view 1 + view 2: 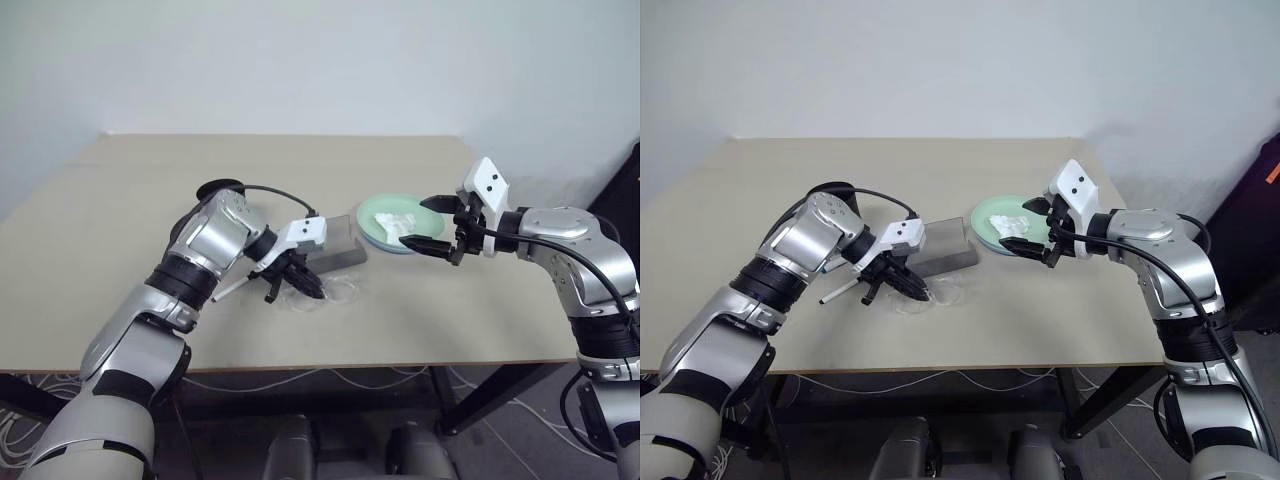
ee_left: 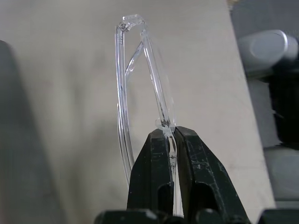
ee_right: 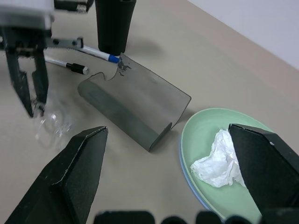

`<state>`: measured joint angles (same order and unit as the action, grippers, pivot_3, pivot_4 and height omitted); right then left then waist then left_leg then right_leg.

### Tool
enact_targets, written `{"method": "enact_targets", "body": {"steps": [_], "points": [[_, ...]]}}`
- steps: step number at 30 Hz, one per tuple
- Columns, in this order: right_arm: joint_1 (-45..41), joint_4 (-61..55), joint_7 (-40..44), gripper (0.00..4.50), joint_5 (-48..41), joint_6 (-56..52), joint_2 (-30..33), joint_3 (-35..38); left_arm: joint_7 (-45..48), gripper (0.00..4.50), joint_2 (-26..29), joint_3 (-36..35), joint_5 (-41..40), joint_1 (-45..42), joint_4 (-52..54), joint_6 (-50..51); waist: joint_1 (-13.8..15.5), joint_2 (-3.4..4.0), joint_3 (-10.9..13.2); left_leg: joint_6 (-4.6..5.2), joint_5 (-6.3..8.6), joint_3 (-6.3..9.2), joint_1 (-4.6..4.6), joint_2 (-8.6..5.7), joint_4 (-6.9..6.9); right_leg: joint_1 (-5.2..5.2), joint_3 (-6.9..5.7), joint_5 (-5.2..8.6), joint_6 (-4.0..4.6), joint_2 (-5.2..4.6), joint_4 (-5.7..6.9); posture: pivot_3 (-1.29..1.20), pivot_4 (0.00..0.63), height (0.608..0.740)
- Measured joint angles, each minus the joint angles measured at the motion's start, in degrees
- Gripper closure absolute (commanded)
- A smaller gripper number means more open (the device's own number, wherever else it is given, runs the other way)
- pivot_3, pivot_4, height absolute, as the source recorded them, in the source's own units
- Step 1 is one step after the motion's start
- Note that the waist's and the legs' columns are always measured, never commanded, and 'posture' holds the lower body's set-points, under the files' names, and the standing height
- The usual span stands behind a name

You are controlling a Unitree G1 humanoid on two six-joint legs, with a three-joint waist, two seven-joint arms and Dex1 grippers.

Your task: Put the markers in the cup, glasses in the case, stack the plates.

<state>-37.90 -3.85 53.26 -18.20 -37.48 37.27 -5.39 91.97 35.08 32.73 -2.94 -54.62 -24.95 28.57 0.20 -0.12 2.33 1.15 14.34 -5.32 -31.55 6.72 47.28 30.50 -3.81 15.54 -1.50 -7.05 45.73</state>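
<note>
The left gripper (image 2: 170,140) has its two black fingers squeezed tight on the clear glasses (image 2: 140,84), down low over the table (image 1: 120,230). The glasses sit right in front of the grey case (image 3: 133,109), whose lid stands open. Left of the case lie two markers (image 3: 88,53) next to the black cup (image 3: 114,23).

The right gripper (image 1: 432,222) has its fingers spread wide and holds nothing. It hangs over the green plate (image 3: 205,126), which sits on the blue plate (image 3: 187,184). A crumpled white tissue (image 3: 217,158) lies on the green plate.
</note>
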Motion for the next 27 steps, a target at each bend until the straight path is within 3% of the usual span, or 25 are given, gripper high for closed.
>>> {"method": "enact_targets", "body": {"steps": [2,8,18,27], "points": [[0.1,-0.2,0.0,0.00,-0.1,-0.1,0.0,0.0,0.0,4.32,0.5,0.6,-0.2,0.5,0.4,0.3,0.0,0.00,0.0,0.00,0.00,0.00,0.00,0.00,0.00,0.00,0.00,0.00,0.00,0.00,0.00,0.00,0.000,0.649],[0.2,-0.2,0.0,0.00,-0.3,-0.3,0.0,0.0,0.0,2.41,0.9,0.7,0.3,0.9,0.4,0.5,0.0,0.00,0.0,0.00,0.00,0.00,0.00,0.00,0.01,-0.01,0.00,0.00,0.00,0.00,0.00,0.00,0.000,0.649],[0.2,-0.3,0.1,0.00,-0.3,-0.4,-0.2,-0.1,-2.7,2.41,-1.1,-0.6,3.1,-0.1,-1.8,-4.2,0.0,0.00,0.0,0.00,0.00,0.00,0.00,0.00,0.01,-0.01,0.00,0.00,0.00,0.00,0.00,0.00,0.000,0.649],[4.6,-3.0,4.2,0.00,0.1,0.2,3.4,-2.4,-4.4,2.41,-1.4,0.3,6.8,0.1,5.5,-2.6,0.0,0.00,0.0,0.01,0.00,0.04,0.01,-0.05,0.01,-0.06,0.01,0.00,0.00,0.00,0.00,0.00,0.000,0.649]]}}
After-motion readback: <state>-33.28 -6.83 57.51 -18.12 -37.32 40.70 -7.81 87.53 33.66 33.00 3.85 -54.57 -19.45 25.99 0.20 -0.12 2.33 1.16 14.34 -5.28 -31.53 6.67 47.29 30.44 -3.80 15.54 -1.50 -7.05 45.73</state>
